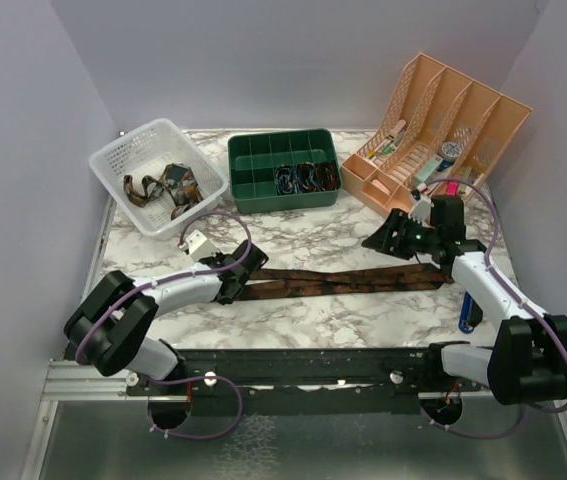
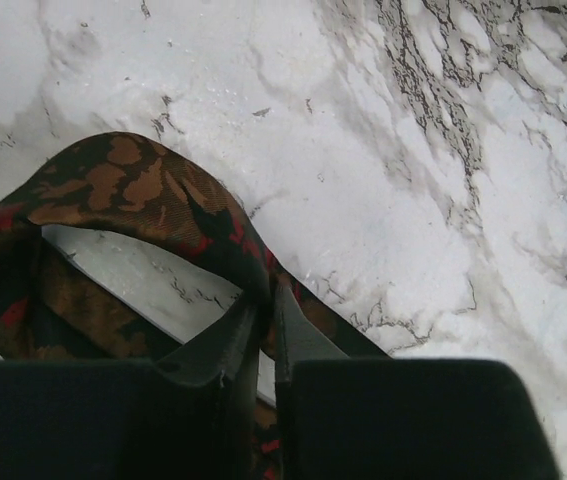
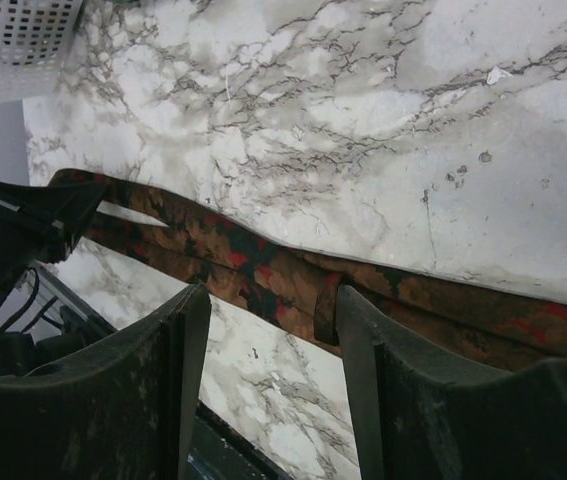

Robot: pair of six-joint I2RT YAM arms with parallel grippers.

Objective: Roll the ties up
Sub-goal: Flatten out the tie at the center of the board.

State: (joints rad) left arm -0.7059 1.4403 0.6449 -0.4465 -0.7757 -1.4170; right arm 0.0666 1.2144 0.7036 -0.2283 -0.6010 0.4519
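Left wrist view alone shows left end effector (image 2: 263, 312) pinching the tie (image 2: 133, 185) loop; right end effector (image 3: 273, 300), three o'clock, wide.

Dark brown tie (image 1: 343, 282), reddish-orange blotched pattern

**Tie status: one on the table, left end looped up**

Brown tie (image 1: 348, 282), dark with reddish-orange blotches, lies doubled over on the marble table (image 1: 313, 240). Its two strands run left to right side by side, touching over most of their length and mostly flat. At the left end the fabric lifts off the marble into an open loop (image 2: 133, 190), and the base of the loop is pinched between the fingers of the left gripper (image 2: 263, 325). A few rolled ties (image 1: 306, 178), dark bluish coils, sit in the near-row compartments of the green tray (image 1: 263, 203), toward its right. Loose ties (image 1: 163, 188), brown and tan, lie tangled in the white basket (image 1: 128, 138)
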